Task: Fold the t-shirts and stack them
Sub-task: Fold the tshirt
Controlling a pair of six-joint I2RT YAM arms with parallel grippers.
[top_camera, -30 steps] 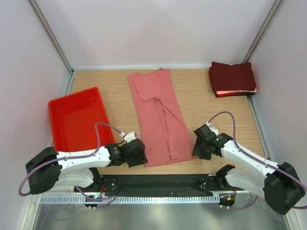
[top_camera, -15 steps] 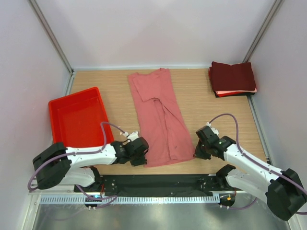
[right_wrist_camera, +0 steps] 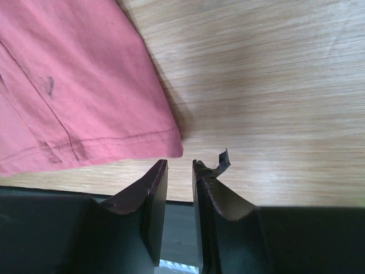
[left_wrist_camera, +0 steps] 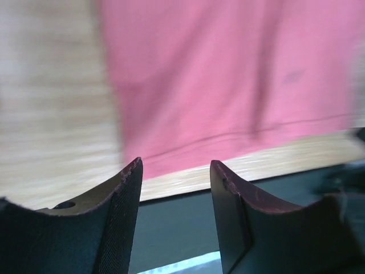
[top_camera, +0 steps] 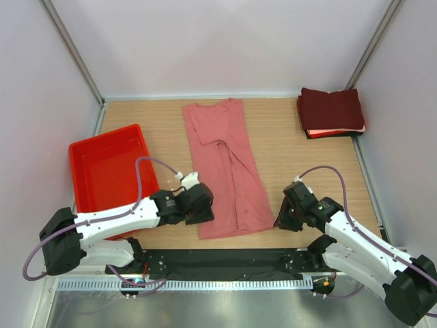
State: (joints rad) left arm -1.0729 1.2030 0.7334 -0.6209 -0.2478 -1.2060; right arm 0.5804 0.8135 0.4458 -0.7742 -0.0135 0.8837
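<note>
A salmon-pink t-shirt (top_camera: 229,171) lies folded into a long strip down the middle of the table, with its hem towards the arms. My left gripper (top_camera: 200,207) hovers at the hem's left corner. In the left wrist view, this left gripper (left_wrist_camera: 175,166) is open and empty, and the pink cloth (left_wrist_camera: 228,74) lies just past its tips. My right gripper (top_camera: 284,217) sits just right of the hem's right corner. Seen from the right wrist, the right gripper (right_wrist_camera: 179,165) has its jaws a narrow gap apart with nothing between them, and the shirt's corner (right_wrist_camera: 171,145) is just ahead. Folded maroon t-shirts (top_camera: 331,111) are stacked at the back right.
A red plastic tray (top_camera: 83,178) stands at the left, close to my left arm. A black strip (top_camera: 225,258) runs along the table's near edge between the arm bases. Pale walls close in the table on three sides.
My left gripper has moved up and slightly away from me along the shirt's left edge, and the hem's left corner has shifted a little. My right gripper has barely moved beside the right corner.
</note>
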